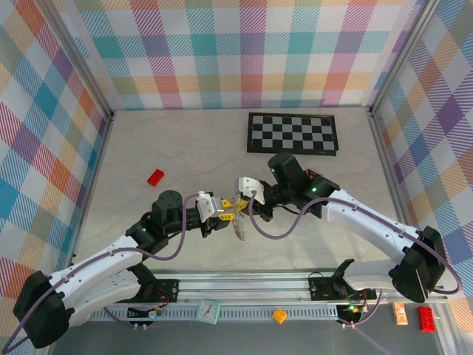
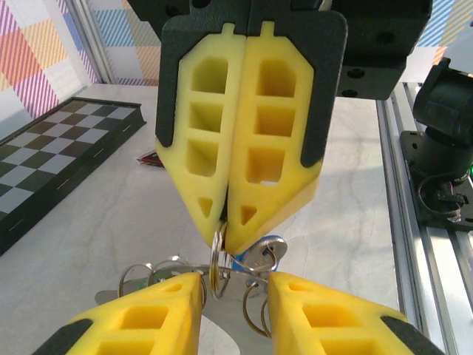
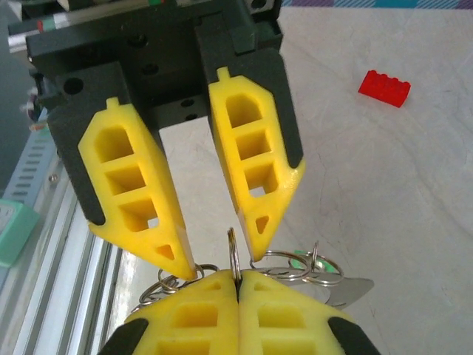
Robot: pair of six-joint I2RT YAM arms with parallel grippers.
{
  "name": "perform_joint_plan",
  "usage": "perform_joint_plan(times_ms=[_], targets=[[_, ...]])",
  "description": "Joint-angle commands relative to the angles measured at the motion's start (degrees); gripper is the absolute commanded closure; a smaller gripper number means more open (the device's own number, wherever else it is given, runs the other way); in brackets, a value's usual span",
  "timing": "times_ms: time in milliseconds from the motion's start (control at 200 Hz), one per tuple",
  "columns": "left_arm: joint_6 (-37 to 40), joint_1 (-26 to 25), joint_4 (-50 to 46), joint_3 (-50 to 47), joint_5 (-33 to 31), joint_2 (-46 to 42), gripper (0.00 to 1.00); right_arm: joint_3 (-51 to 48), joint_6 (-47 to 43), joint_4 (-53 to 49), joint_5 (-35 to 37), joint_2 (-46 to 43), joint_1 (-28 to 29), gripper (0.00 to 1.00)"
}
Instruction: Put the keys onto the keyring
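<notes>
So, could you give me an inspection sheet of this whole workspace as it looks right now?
Surface: pale marbled table.
Job's things: keyring, a bunch of metal rings, hanging between the arms; green tag among the rings; other keys hard to make out.
Clutter: red block on the left; chequered board at the back; clock and red brick on the front rail.
Grippers: right gripper shut on one ring; left gripper open, facing it.
Cables: purple cables loop from both arms.
Surroundings: plaid walls.
</notes>
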Motion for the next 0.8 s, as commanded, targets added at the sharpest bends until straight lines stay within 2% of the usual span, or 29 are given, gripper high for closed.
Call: perform_joint_plan(times_ms=[0,325,525,565,705,795], targets=[[3.02,-0.39,-4.58,2.04,-0.37,0.49,0.73,3.88,-6.1,-7.97,1.85,1.39,1.64,1.0],[3.11,-0.46,-4.98,3.34,0.01,1.05,0.81,8.24,-9.4,-12.37,5.91,3.54,5.05,1.0],[2.24,-0.45,-3.73,3.26,0.68,1.41,0.96,7.08,-6.3,-9.3,3.43,2.42,5.24,1.0],[2.07,-0.44,-3.47,3.1,0.77,1.23,1.0,6.12,-5.4,-7.77,3.12,1.64,5.0,0.96],[0.89,-0.41,-1.25,1.41,0.73,0.22,1.0,1.23,1.66,-0.87,-2.11,-1.53,0.59,0.74],[-0.25,-0.41,1.49,-0.18,0.79,-0.41,1.0,-2.57,6.84,3.97,-6.53,-3.14,-2.54,0.71]])
